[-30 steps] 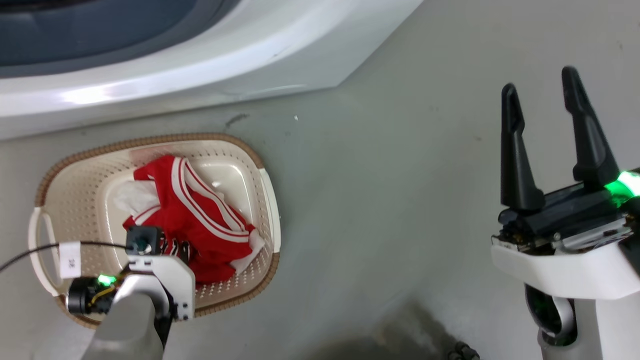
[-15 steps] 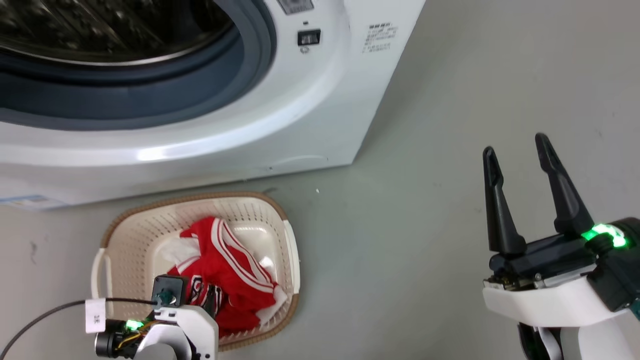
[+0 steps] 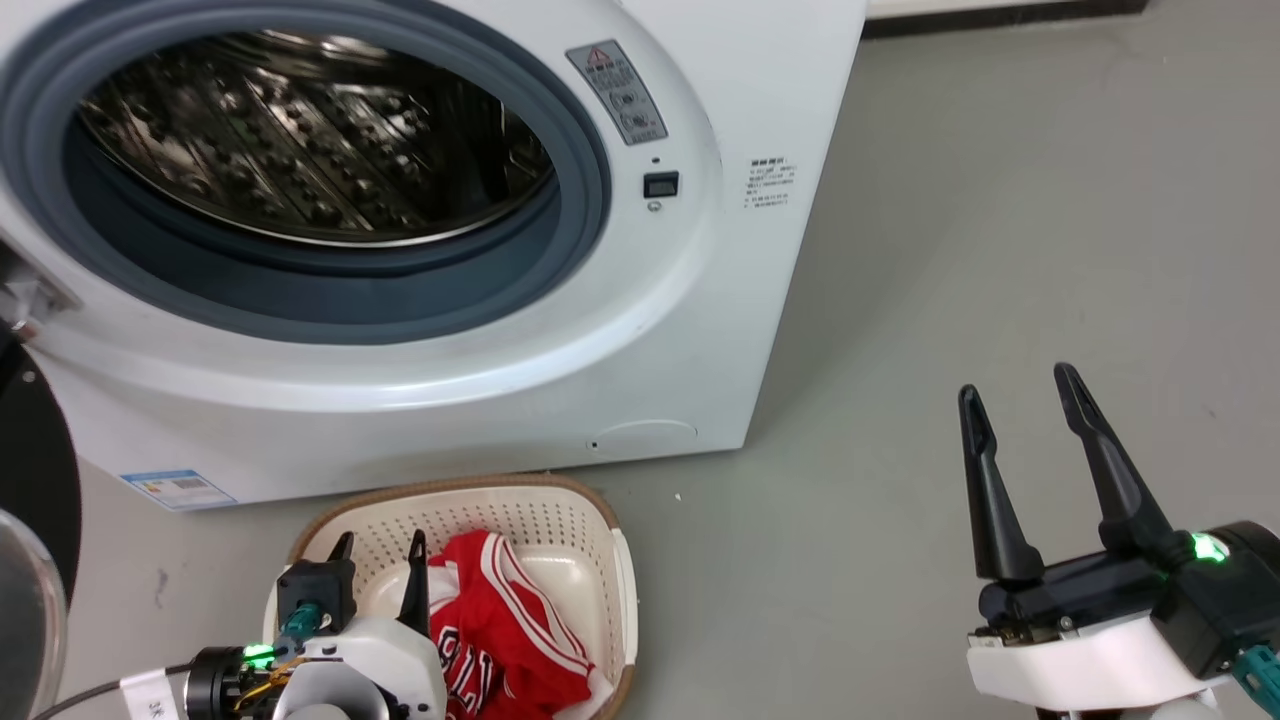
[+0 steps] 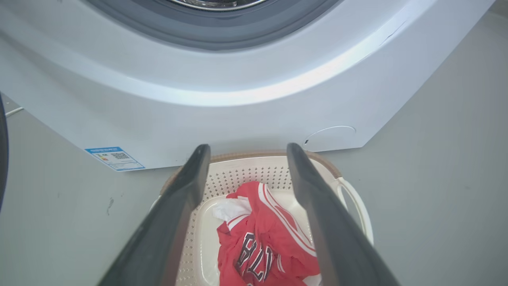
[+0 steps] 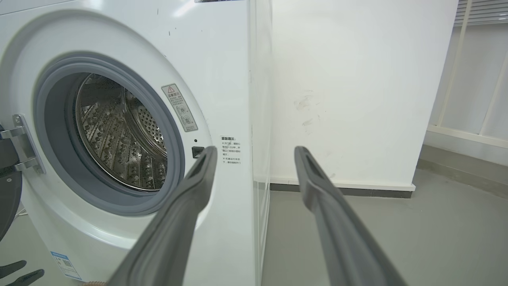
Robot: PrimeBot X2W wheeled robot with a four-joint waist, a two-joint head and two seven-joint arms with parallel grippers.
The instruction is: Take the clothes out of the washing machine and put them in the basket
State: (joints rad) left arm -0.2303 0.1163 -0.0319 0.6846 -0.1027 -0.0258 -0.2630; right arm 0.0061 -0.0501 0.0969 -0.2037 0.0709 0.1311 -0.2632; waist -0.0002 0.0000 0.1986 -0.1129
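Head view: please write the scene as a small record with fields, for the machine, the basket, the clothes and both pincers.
washing machine: open; visible part of the drum shows no garment
basket: on the floor, in front of the machine
clothes: red with white trim, lying in the basket
left pincer: open, empty, above the basket
right pincer: open, empty, over the floor

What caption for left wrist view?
Open left hand over red white-trimmed jersey in cream perforated basket, before white washing machine.
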